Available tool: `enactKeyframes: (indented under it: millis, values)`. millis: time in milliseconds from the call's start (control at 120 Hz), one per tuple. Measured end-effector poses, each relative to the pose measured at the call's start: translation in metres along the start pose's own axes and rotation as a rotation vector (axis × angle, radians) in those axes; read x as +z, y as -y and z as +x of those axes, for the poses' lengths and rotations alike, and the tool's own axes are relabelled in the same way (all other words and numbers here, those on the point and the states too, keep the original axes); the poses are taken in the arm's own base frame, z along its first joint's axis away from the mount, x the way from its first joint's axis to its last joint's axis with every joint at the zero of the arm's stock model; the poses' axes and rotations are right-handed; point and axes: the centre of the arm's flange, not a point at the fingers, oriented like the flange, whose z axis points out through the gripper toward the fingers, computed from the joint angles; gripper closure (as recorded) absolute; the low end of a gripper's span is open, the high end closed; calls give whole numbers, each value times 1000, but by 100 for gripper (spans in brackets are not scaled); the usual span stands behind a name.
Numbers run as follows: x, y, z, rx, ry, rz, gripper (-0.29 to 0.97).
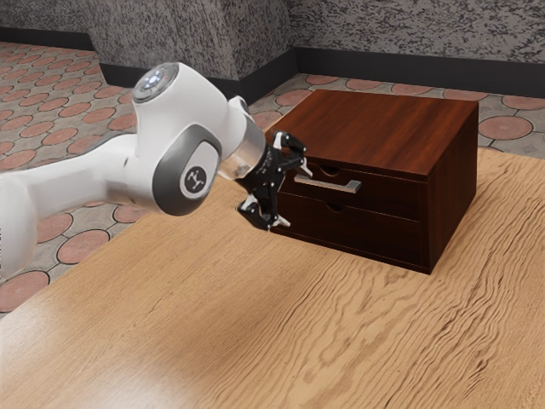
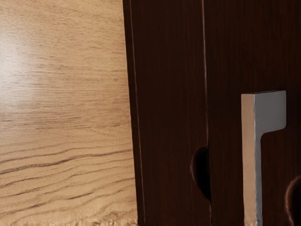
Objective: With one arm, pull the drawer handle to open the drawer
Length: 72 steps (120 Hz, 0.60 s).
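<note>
Count: one arm, one tool, one cabinet, two drawers, one handle, all on or over one wood-grain bench.

Cabinet: dark brown wood, standing on the bench at about 2 to 3 o'clock from the centre of the exterior view. The upper drawer and lower drawer are stacked, and both fronts look flush with the cabinet face.

Handle: a single grey metal bar with bent ends, lying horizontally across the upper drawer front. The wrist view shows two dark rounded recesses cut into the drawer fronts, one for each front.

Tool: black, at 9 o'clock from the handle, just off the bar's near end and close to the cabinet front. Its two fingers are spread wide, one at 12 o'clock and the other at 6 o'clock from the tool's middle. There is nothing between them and no contact with the handle.

The arm enters from the exterior view's left.
</note>
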Motion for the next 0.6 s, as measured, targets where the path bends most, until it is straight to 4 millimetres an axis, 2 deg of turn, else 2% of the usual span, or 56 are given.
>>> enactKeyframes:
  millis: [125, 233, 350, 500, 600]
  values:
    - [4, 1, -14, -3, 10, -7, 0]
    - [5, 0, -8, -26, 5, -14, 0]
    - [15, 0, 2, -53, -6, -9, 0]
    - [12, -10, -4, -50, -8, -32, 0]
    - [18, -14, -5, -49, -13, -33, 0]
